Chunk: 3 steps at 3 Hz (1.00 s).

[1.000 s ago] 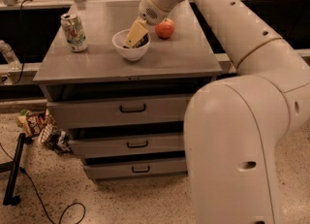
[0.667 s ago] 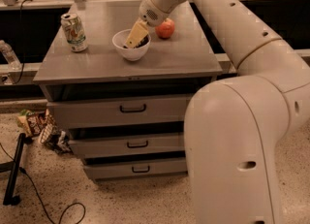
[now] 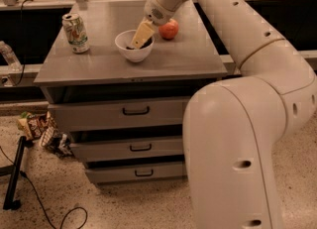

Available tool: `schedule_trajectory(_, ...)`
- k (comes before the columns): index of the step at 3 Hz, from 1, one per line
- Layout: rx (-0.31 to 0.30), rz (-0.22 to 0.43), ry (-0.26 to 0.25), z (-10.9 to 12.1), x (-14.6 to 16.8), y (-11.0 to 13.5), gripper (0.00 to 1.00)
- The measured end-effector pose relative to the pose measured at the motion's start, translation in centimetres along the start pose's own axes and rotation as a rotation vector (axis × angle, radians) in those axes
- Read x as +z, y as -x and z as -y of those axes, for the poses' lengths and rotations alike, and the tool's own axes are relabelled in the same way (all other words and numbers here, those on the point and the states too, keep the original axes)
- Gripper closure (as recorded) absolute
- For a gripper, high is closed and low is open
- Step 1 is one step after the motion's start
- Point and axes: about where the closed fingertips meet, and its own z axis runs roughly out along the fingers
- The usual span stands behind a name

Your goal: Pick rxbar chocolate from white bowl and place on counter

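Observation:
The white bowl (image 3: 130, 52) stands near the middle of the grey counter (image 3: 163, 59). A dark piece of the rxbar chocolate (image 3: 145, 44) shows inside the bowl under the fingers. My gripper (image 3: 138, 39) reaches down from the upper right into the bowl, with its pale fingertips (image 3: 140, 33) at the bar. Most of the bar is hidden by the gripper and the bowl's rim.
A soda can (image 3: 76, 32) stands at the counter's left. A red apple (image 3: 169, 28) sits just right of the bowl behind my wrist. Three drawers with black handles (image 3: 135, 110) are below. Snack packets (image 3: 42, 129) and a black stand lie on the floor at left.
The gripper has stayed in the bowl with almost no movement. The bowl, can and apple are where they were.

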Motion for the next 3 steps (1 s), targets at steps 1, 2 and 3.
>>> schedule_trajectory(1, -0.042, -0.056, 0.005, 0.01, 0.27, 0.05, 0.42)
schedule_trajectory(2, -0.074, -0.087, 0.021, -0.27, 0.74, 0.16, 0.44)
schedule_trajectory(3, -0.090, -0.114, 0.037, -0.52, 0.96, -0.03, 0.46)
